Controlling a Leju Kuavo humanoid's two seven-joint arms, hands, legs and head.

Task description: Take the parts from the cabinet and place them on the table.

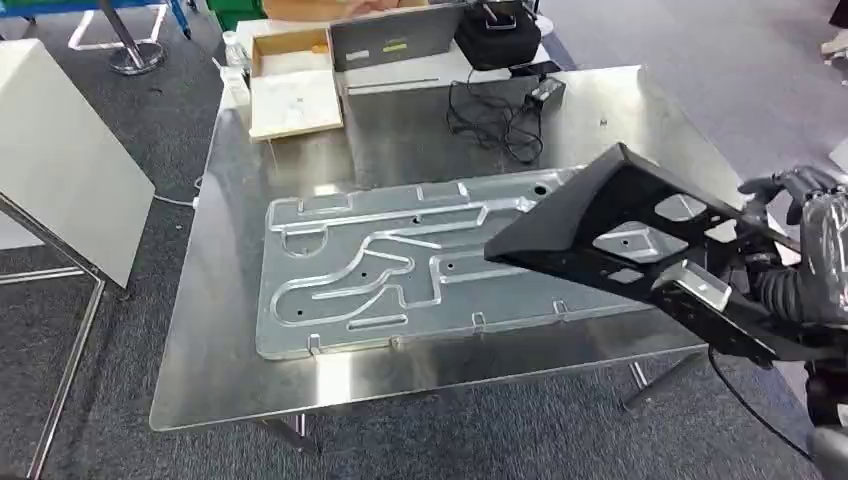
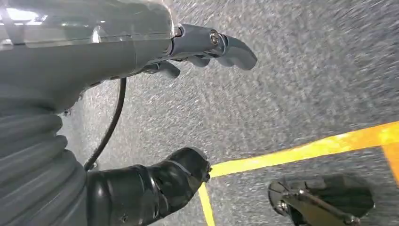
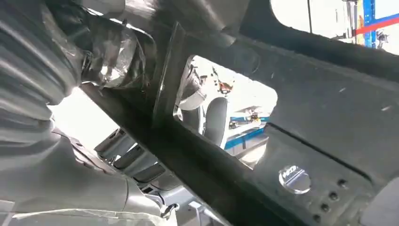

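Bracket (image 1: pixel 600 225) of black metal hangs in the air above the right part of the bench (image 1: pixel 400 130), tilted, with its pointed end toward the middle of the bench. It is a flat, roughly triangular frame with large cut-out windows, raised edges and some small round holes; in the right wrist view its dark surface (image 3: pixel 329 108) shows one bright round hole and a row of little ones. The right hand (image 1: pixel 800 240) holds the bracket at its wider end, at the right edge of the head view, with the fingers (image 1: pixel 775 185) curled over the upper rim.

Under the bracket a big silver plate (image 1: pixel 400 265) with curved grooves lies flat on the bench. Farther back there are a black cable (image 1: pixel 495 120), a shallow wooden box (image 1: pixel 290 85) and a grey laptop (image 1: pixel 395 40).

The left hand (image 2: pixel 188 52) hangs over grey carpet (image 2: pixel 306 80) with a yellow line (image 2: pixel 301 150); its fingers (image 2: pixel 235 47) are loose, apart, and grasp nothing.
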